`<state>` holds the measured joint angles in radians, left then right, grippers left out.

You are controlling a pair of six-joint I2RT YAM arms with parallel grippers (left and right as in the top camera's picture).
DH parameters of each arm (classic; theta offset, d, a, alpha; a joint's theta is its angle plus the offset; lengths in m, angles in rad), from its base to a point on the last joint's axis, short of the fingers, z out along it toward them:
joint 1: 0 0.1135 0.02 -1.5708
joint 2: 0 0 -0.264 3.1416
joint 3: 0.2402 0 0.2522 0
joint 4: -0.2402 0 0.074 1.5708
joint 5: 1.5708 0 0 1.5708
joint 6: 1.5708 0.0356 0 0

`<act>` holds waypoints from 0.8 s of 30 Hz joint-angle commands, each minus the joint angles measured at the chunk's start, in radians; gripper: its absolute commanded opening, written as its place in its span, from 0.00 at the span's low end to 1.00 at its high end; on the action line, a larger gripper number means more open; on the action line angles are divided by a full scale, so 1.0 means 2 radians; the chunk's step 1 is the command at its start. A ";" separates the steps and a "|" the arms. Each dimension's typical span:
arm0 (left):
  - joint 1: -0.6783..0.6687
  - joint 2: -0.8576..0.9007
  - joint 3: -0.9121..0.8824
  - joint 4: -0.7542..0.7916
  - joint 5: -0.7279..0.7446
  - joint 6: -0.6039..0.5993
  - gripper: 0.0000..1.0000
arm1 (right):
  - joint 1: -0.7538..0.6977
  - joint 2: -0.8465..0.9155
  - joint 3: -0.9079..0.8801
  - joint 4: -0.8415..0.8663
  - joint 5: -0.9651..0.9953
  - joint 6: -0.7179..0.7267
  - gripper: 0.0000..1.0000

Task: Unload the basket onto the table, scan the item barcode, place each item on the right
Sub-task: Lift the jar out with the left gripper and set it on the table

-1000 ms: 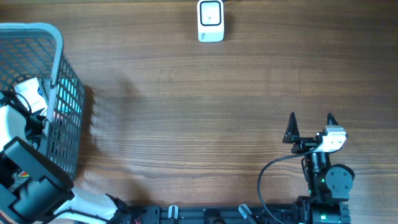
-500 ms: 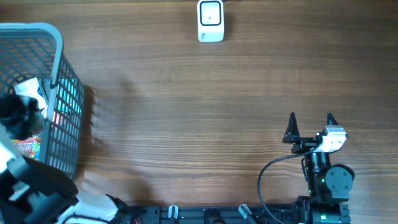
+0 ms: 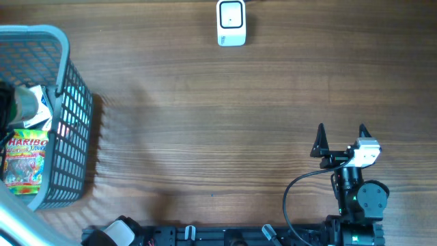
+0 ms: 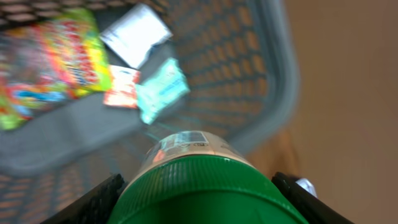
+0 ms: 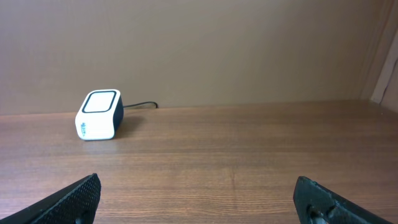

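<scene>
Green-capped bottle (image 4: 186, 146) is clamped in the left hand (image 4: 198, 208) above the grey basket (image 4: 273, 81), while the right hand (image 3: 341, 134) stands spread wide over the counter (image 3: 205, 123), well apart from the scanner (image 3: 231, 22).

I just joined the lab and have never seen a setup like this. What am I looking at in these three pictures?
This is a robot with two arms at a wooden table. Each arm ends in a two-finger claw, called a gripper. One picture is taken from above the table. The other two come from small cameras on the robot's wrists, looking out past its own fingers.

From above, a grey mesh basket stands on the left with a bag of sweets inside. The white box at the far edge is the scanner. The right gripper is open and holds nothing.

In the blurry left wrist picture, the left gripper appears to grip a green-capped bottle above the basket. Smaller packets lie below it.
</scene>
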<state>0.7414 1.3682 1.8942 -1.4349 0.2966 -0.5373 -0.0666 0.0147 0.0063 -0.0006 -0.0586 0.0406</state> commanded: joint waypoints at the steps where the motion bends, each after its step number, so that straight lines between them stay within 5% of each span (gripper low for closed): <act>1: 0.000 -0.015 0.009 0.006 0.119 0.034 0.67 | 0.002 -0.004 -0.001 0.001 0.006 0.006 1.00; 9: -0.016 -0.023 0.009 -0.045 0.151 0.115 0.66 | 0.002 -0.004 -0.001 0.001 0.006 0.006 1.00; 24: -0.265 -0.037 0.009 -0.042 0.157 0.106 0.66 | 0.002 -0.004 -0.001 0.001 0.006 0.006 1.00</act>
<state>0.3195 1.3102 1.8938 -1.5269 0.5766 -0.3157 -0.0666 0.0147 0.0063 -0.0006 -0.0586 0.0406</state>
